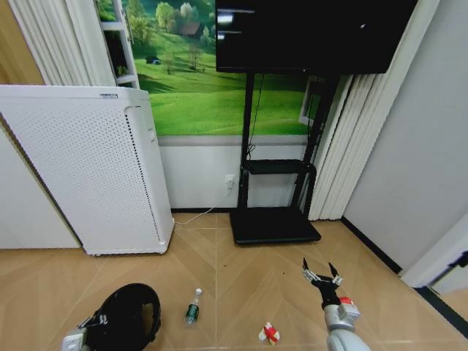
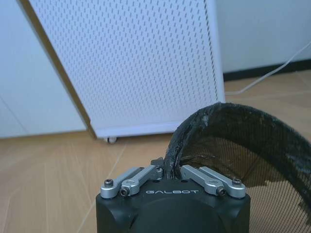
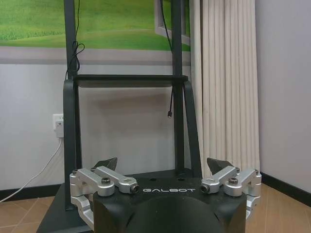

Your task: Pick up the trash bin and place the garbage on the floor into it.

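Three litter items lie on the chevron parquet floor point(image 1: 241, 270) in the head view: a clear plastic bottle with a green label point(image 1: 192, 306), a crumpled red-and-white wrapper point(image 1: 269, 334), and another red piece partly hidden behind the right gripper's wrist. Taking the tall white perforated appliance point(image 1: 88, 168) as the landmark, the bottle rests on the floor in front of the appliance's right corner, and the wrapper sits farther to the right of it and nearer the robot, well apart from the bottle.

The black mesh trash bin point(image 1: 131, 316) hangs tilted in front of the appliance, left of the bottle, with its open mouth turned toward the camera. The left gripper point(image 2: 170, 170) holds it, fingers closed on the bin's rim, as the left wrist view shows with the appliance standing just behind.

The right gripper point(image 1: 322, 276) hovers above the floor far to the right of the appliance, beyond the wrapper, its fingers spread wide and holding nothing. It faces the black TV stand point(image 3: 126, 121) and a pleated curtain point(image 3: 226, 82).
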Controlling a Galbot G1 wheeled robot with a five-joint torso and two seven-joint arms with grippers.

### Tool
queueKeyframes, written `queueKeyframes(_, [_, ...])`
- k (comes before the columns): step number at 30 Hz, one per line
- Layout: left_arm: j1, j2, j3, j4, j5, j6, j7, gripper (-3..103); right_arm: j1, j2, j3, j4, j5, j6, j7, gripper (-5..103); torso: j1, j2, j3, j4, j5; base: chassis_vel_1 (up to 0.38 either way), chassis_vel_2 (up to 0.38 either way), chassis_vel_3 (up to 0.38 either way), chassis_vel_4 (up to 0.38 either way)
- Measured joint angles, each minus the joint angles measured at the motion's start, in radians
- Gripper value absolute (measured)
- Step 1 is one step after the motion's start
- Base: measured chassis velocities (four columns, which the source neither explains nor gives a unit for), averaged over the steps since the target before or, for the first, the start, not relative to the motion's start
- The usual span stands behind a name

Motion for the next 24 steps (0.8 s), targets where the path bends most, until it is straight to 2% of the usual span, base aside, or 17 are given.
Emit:
queueKeyframes(10, [-0.014, 0.013, -0.019, -0.057, 0.044, -0.066, 0.038, 5, -0.009, 0.006, -0.011, -0.002, -0.024, 0.0, 0.001, 100, 0.0, 0.0, 0.0, 0.0003, 0.0004, 0.0, 0.0, 0.0, 0.0])
queueKeyframes(14, [-0.036, 0.03, -0.037, -0.108, 0.125, -0.169, 0.113, 5, -0.029, 0.012, -0.036, -0.002, -0.059, -0.001, 0.005, 100, 0.0, 0.0, 0.0, 0.0002, 0.0004, 0.0, 0.0, 0.0, 0.0])
queueKeyframes(15, [-0.036, 0.03, -0.037, -0.108, 0.125, -0.169, 0.113, 5, -0.029, 0.012, -0.036, -0.002, -0.059, -0.001, 0.005, 100, 0.0, 0.0, 0.0, 0.0002, 0.0004, 0.0, 0.0, 0.0, 0.0])
queueKeyframes(16, [-0.049, 0.034, -0.041, -0.116, 0.135, -0.197, 0.129, 5, -0.035, 0.014, -0.041, -0.002, -0.071, -0.002, 0.008, 100, 0.0, 0.0, 0.0, 0.0002, 0.0004, 0.0, 0.0, 0.0, 0.0])
queueKeyframes(24, [-0.096, 0.034, -0.043, -0.138, 0.14, -0.245, 0.159, 5, -0.049, 0.023, -0.057, 0.011, -0.114, -0.014, 0.011, 100, 0.0, 0.0, 0.0, 0.0001, 0.0004, 0.0, 0.0, 0.0, 0.0])
